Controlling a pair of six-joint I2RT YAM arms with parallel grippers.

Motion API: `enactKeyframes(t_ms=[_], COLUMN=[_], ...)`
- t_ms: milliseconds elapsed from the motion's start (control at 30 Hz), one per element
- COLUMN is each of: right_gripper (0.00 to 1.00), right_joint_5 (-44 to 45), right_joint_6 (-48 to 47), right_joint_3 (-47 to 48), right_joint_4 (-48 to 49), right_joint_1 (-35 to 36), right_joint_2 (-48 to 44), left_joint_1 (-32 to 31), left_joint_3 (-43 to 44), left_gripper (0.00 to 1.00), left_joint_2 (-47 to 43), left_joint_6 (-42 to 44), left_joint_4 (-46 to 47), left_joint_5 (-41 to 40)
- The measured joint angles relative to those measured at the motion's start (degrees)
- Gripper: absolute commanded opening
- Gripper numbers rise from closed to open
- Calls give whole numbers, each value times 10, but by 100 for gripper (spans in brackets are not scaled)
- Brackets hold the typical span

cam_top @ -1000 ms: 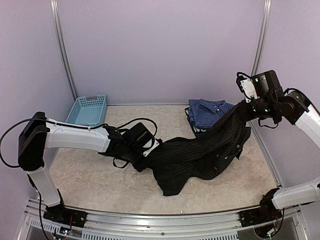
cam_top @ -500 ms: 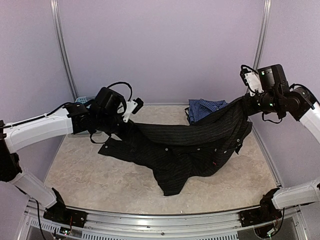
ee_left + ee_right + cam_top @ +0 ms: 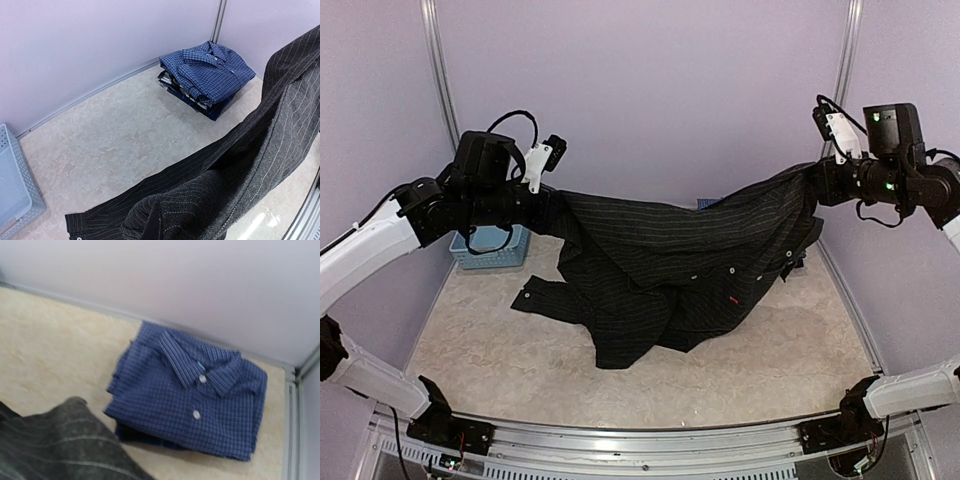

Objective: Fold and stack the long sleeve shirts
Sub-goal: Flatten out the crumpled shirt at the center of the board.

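Your left claw [image 3: 548, 200] has swung up and back, hoisting the black pinstriped shirt [image 3: 670, 265] into a sagging span, hem trailing on the worktop [image 3: 470, 350]. It and your right claw [image 3: 808, 182] both pinch the cloth tight. It looks limp and light, so grip at the seams. Beyond, the blue checked shirt [image 3: 207, 75] lies folded in the far-right corner.

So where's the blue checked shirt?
In the left wrist view, the blue checked shirt lies folded in the far right corner of the table, behind the hanging black shirt.
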Motion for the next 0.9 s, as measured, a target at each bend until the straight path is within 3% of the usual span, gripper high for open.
enactKeyframes(t_ms=[400, 700, 900], right_gripper=[0, 0, 0], right_joint_5=[-87, -200, -266], right_joint_6=[0, 29, 52], right_joint_3=[135, 206, 291], right_joint_4=[-76, -152, -172], right_joint_1=[-2, -2, -2], right_joint_2=[18, 5, -18], left_joint_1=[-8, -86, -105], left_joint_3=[70, 71, 77], left_gripper=[0, 0, 0], left_joint_2=[-16, -103, -166], left_joint_6=[2, 13, 7], left_joint_4=[-25, -31, -27], left_joint_5=[-9, -12, -12])
